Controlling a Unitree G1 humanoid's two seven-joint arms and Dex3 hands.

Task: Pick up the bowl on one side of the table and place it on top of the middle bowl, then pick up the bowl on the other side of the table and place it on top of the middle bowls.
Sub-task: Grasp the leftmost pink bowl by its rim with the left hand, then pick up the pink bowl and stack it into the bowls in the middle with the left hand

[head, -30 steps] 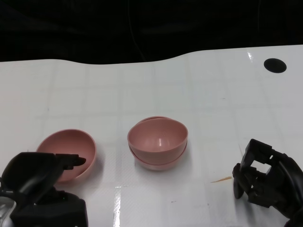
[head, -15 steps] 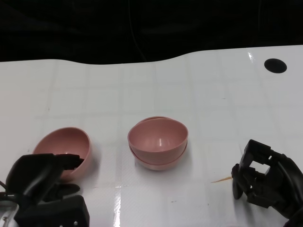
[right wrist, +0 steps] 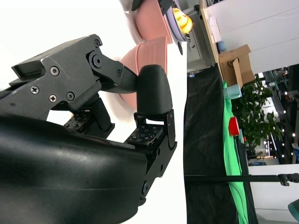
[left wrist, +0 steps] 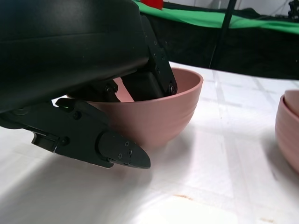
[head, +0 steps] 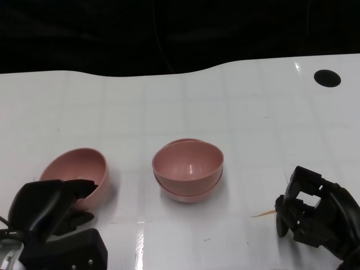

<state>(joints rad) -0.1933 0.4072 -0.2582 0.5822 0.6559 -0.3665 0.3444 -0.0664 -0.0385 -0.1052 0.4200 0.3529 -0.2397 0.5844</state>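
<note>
A pink bowl (head: pixel 79 169) sits at the left of the white table (head: pixel 253 112), tipped with its near rim raised. My left hand (head: pixel 52 207) is closing on that near rim: in the left wrist view the fingers (left wrist: pixel 149 70) reach inside the bowl (left wrist: pixel 159 121) and the thumb (left wrist: pixel 117 151) lies against its outer wall. Two more pink bowls, nested as the middle stack (head: pixel 187 167), stand to its right; the edge of the stack (left wrist: pixel 289 126) shows in the left wrist view. My right hand (head: pixel 314 216) hovers at the lower right, fingers curled in and holding nothing.
A round black hole (head: pixel 327 77) lies in the table's far right corner. A thin orange sliver (head: pixel 263 214) lies on the table just left of my right hand. Beyond the table's curved back edge (head: pixel 169 72) it is dark.
My left hand is closing on the left bowl's near rim. The bowl has tipped up and shifted slightly left and away from me. The right hand and the middle stack have not moved.
</note>
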